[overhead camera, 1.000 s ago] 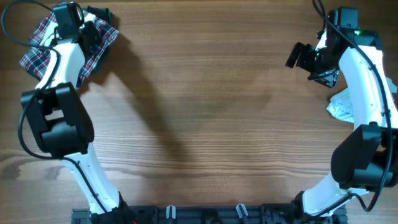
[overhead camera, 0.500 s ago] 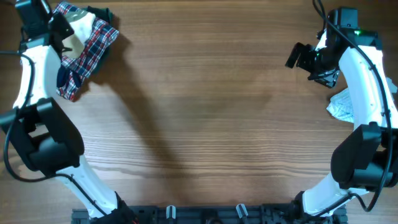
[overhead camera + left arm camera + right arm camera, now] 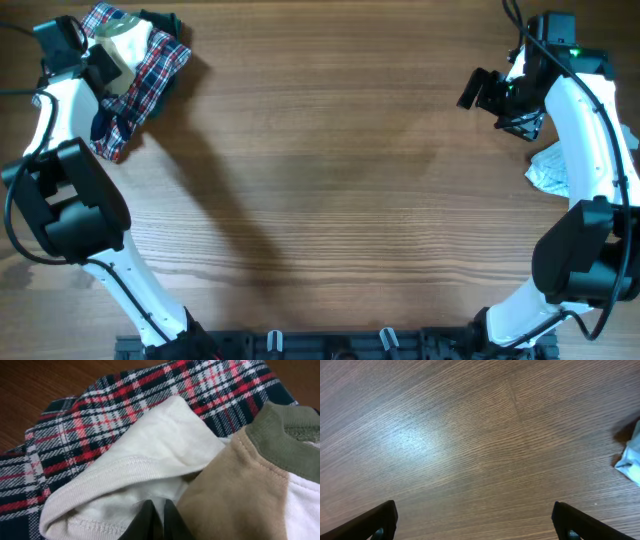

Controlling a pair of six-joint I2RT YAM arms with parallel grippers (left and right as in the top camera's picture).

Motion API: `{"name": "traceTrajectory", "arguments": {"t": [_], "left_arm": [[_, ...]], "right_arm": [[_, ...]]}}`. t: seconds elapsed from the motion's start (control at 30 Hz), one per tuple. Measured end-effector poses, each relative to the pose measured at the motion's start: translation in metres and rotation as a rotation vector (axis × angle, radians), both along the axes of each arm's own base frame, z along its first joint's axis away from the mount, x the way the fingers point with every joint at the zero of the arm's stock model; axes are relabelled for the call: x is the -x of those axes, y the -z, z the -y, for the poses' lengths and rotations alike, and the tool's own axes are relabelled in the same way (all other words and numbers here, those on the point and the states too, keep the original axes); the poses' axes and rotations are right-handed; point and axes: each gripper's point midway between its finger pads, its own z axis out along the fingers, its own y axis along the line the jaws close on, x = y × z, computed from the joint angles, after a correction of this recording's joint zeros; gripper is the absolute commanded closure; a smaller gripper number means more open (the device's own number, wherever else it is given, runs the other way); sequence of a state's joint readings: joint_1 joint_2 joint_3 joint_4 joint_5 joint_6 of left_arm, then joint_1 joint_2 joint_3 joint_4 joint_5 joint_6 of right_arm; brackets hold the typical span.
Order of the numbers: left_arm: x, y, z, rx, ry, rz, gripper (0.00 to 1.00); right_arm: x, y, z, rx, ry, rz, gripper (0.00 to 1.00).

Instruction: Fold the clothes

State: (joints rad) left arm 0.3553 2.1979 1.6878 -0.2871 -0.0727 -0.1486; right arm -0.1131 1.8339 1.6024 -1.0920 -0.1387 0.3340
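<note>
The left fingers (image 3: 159, 519) are almost closed, apparently pinching the cream top (image 3: 150, 450), which lies on a plaid garment (image 3: 70, 435) at the table (image 3: 330, 180)'s far left corner. The right fingers (image 3: 474, 507) gape wide, empty, near a pale blue garment (image 3: 630, 460).

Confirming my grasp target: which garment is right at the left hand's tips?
The cream-white top, its stitched hem at the left hand; the plaid garment lies farther back.

The overhead camera looks straight down on my whole table (image 3: 330, 180). My left wrist view sits close on the clothes (image 3: 150, 455), which lie upper left overhead; my right wrist view faces the table.
</note>
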Motion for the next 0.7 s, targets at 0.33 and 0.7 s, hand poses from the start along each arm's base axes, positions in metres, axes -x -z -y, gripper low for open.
{"name": "traceTrajectory", "arguments": {"t": [0.33,0.7], "left_arm": [[0.022,-0.192,0.036,-0.062,0.067,0.302,0.32],[0.091,-0.178,0.179,0.085,0.498,0.008,0.0]], "right_arm": [[-0.011,-0.023,0.001,0.006,-0.001,0.074,0.0],[0.057,-0.135,-0.007,0.036,-0.022,0.264,0.0]]}}
